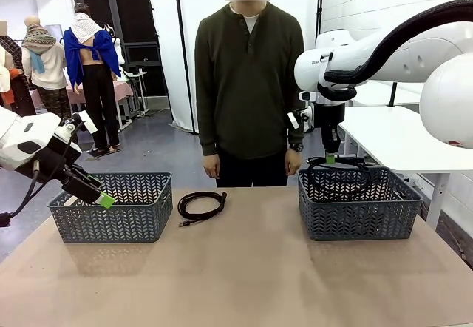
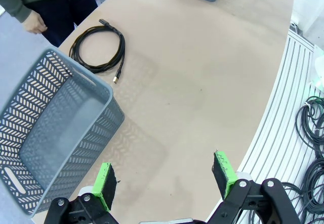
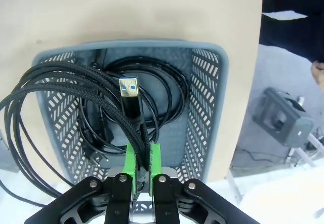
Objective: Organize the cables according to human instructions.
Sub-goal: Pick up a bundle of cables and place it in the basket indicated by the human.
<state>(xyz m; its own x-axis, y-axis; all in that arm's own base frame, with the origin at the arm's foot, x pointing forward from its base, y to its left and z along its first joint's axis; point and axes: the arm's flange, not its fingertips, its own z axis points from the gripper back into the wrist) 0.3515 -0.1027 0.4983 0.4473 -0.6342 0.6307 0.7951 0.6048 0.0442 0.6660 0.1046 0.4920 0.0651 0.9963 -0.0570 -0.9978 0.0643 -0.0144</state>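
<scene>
One coiled black cable point(image 1: 201, 205) lies on the table between the two baskets, also seen in the left wrist view point(image 2: 97, 48). My right gripper point(image 1: 330, 158) hangs over the right grey basket point(image 1: 358, 223) and is shut on a braided black cable point(image 3: 76, 82) with a blue USB plug point(image 3: 129, 89); its loops dangle over the basket rim point(image 3: 218, 82). More black cables point(image 3: 167, 89) lie coiled on that basket's floor. My left gripper point(image 1: 103, 197) hovers at the near side of the left basket point(image 1: 133, 220), open point(image 2: 163, 183) with nothing between its green pads point(image 2: 104, 191).
A person stands at the far edge of the table, hands point(image 1: 211, 166) down at their sides. The left basket point(image 2: 55, 133) has nothing in it. Several cables point(image 2: 311, 127) lie on the floor past the table's edge. A white table point(image 1: 406, 138) stands at the right.
</scene>
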